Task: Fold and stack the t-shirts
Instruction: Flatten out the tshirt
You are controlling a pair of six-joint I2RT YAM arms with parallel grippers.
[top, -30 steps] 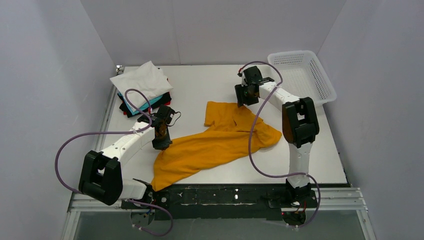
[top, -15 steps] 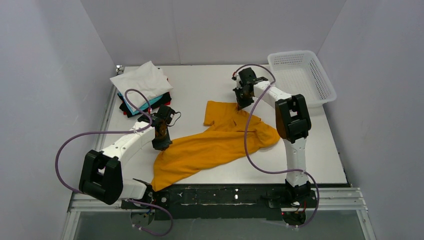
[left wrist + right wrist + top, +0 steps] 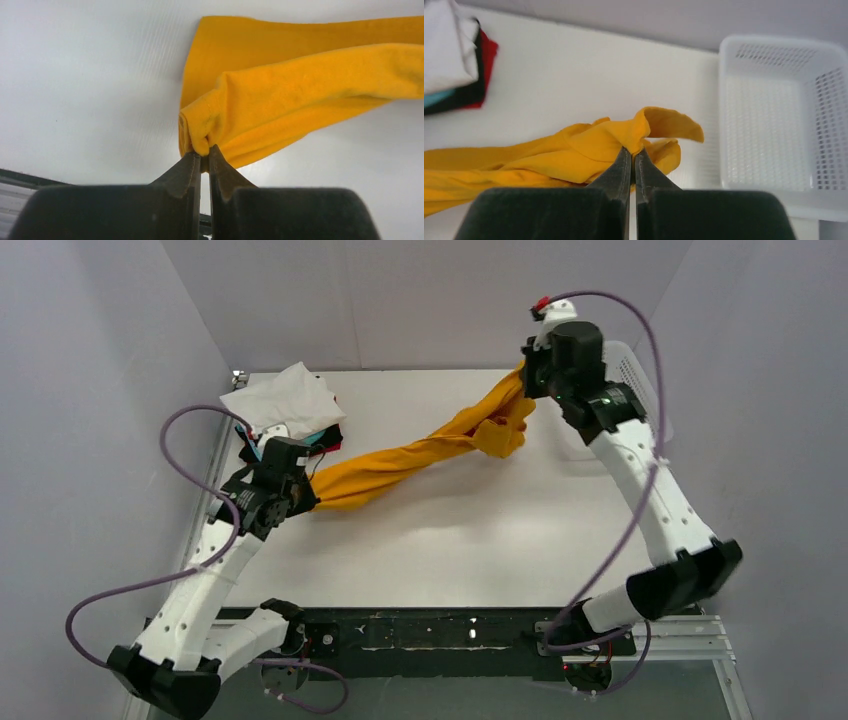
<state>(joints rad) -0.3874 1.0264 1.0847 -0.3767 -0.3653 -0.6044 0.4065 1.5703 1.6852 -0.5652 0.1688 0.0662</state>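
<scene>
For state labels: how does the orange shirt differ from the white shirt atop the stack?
Orange shirt hangs stretched between left pincer and right pincer; white shirt lies on the stack, ungripped. Orange shirt is bunched into a rope; white shirt looks roughly folded. Both are plain cloth.

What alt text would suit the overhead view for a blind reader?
A robot's left gripper and right gripper stretch a twisted orange-yellow t-shirt between them over a white table. Folded shirts are stacked at the far left.

The stretched shirt (image 3: pixel 400 465) spans the table (image 3: pixel 480 540); nearer side seems passable.
</scene>
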